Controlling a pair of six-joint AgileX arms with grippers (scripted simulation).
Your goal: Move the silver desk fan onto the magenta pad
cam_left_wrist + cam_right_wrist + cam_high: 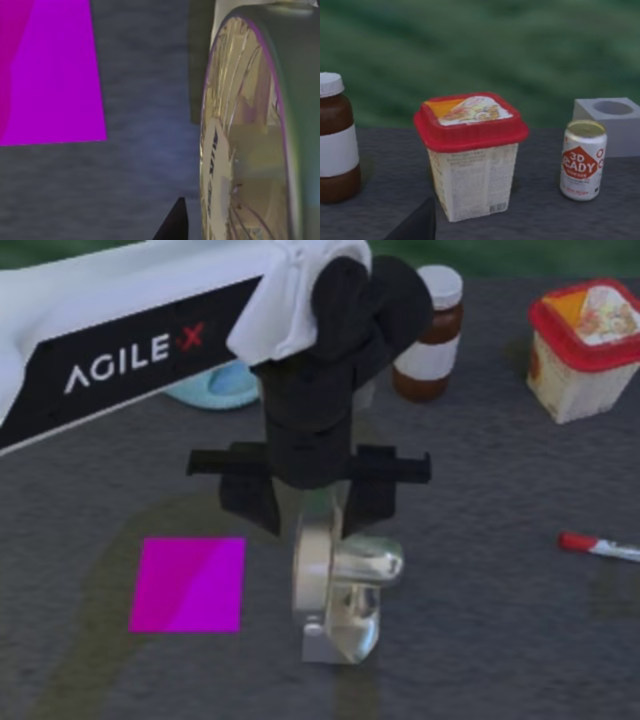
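The left gripper (pixel 318 515) hangs right over the fan (pixel 340 585), fingers on either side of its head. The pad (pixel 189 584) lies just left of the gripper; the jar (pixel 430 335) behind it to the right, the tub (pixel 583 348) and marker (pixel 598 546) farther right.

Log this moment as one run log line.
left gripper: over silver desk fan, fingers straddling disc | fan: upright, right of magenta pad, not on it | right arm: out of top view

a brown jar (pixel 432 335), red-lidded tub (pixel 584 348), red marker (pixel 598 546), can (pixel 582 159), grey block (pixel 610 122), blue slipper (pixel 215 387).
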